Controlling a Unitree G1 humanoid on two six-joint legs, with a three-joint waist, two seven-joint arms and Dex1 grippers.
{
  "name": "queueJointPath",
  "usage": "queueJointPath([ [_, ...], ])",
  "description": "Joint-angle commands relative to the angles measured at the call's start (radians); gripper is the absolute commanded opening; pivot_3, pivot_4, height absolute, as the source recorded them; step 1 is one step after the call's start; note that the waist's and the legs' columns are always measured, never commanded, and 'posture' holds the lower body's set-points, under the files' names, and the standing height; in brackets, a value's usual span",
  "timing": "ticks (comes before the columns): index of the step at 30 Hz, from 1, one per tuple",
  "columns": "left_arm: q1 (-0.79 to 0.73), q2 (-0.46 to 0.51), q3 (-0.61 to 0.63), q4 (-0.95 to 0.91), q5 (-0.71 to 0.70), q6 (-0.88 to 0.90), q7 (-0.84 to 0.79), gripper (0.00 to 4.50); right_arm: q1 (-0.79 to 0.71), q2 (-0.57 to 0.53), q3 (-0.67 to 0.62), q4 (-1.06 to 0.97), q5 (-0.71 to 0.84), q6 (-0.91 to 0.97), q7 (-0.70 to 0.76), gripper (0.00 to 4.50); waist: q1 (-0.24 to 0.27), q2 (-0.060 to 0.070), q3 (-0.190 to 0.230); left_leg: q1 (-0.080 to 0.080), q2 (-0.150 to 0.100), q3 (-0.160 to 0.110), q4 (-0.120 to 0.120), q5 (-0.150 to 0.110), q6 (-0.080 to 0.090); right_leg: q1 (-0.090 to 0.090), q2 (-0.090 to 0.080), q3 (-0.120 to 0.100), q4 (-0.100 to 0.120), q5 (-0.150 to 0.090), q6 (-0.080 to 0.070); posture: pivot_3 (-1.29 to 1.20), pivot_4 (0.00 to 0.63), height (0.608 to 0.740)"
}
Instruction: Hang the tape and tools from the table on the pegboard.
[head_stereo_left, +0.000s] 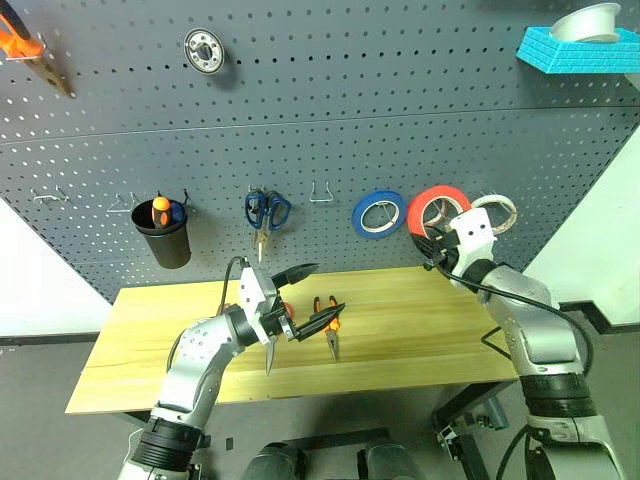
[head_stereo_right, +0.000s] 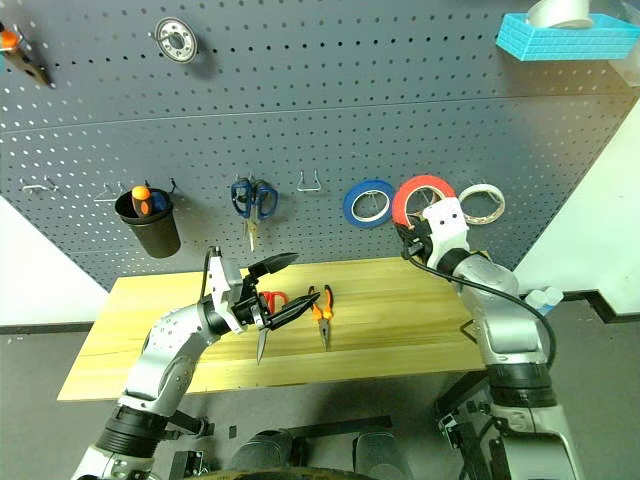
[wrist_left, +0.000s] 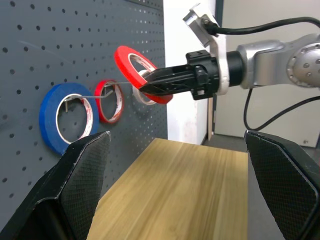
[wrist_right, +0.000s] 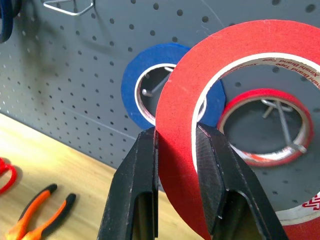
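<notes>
The pegboard (head_stereo_left: 300, 130) is offering a hook with a smaller red roll on it just beyond the blue roll (head_stereo_left: 377, 213). The bench (head_stereo_left: 420, 330) is lying open below, pliers (head_stereo_left: 328, 322) resting mid-bench. The right claw (wrist_right: 175, 150) is clamping the tape (wrist_right: 210, 90) upright so its centre faces the hook; the left claw (head_stereo_left: 312, 292) is waiting spread apart.

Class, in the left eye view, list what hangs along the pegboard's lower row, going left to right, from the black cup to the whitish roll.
Black cup → blue-handled scissors → empty wire hook → blue roll → red tape → whitish roll.
</notes>
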Motion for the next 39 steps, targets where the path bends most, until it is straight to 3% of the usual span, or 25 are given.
queueJointPath([
  [1, 0.006, 0.01, 0.008, -0.048, -0.003, -0.004, 0.007, 4.5, -0.044, 0.01, 0.004, 0.034, -0.015, -0.058, -0.003, 0.7, 0.0, 0.0, 0.0, 0.0, 0.0, 0.0, 0.0, 0.0, 0.0, 0.0, 0.0, 0.0, 0.0, 0.0, 0.0, -0.12, 0.03, 0.717],
  [22, 0.072, 0.049, 0.019, -0.159, -0.02, 0.054, 0.047, 4.5, -0.231, 0.091, 0.027, 0.563, -0.115, -0.345, -0.055, 0.7, 0.001, -0.002, 0.008, 0.0, 0.0, 0.0, -0.002, 0.0, 0.0, 0.0, 0.0, 0.0, 0.0, 0.0, -0.001, -0.07, 0.071, 0.717],
  [28, 0.068, 0.051, 0.021, -0.159, -0.019, 0.054, 0.056, 4.5, -0.29, 0.095, 0.008, 0.669, -0.099, -0.321, -0.062, 0.7, 0.002, -0.002, 0.008, 0.0, 0.0, 0.0, -0.002, 0.0, 0.0, 0.0, 0.0, 0.0, -0.001, 0.0, -0.001, -0.06, 0.068, 0.717],
  [39, 0.057, 0.046, 0.016, -0.146, -0.013, 0.045, 0.065, 4.5, -0.299, 0.084, 0.015, 0.7, -0.124, -0.347, -0.064, 4.47, 0.001, 0.0, 0.009, 0.0, 0.0, 0.0, -0.004, 0.0, 0.0, 0.0, 0.0, 0.0, -0.001, -0.001, -0.001, -0.07, 0.058, 0.717],
])
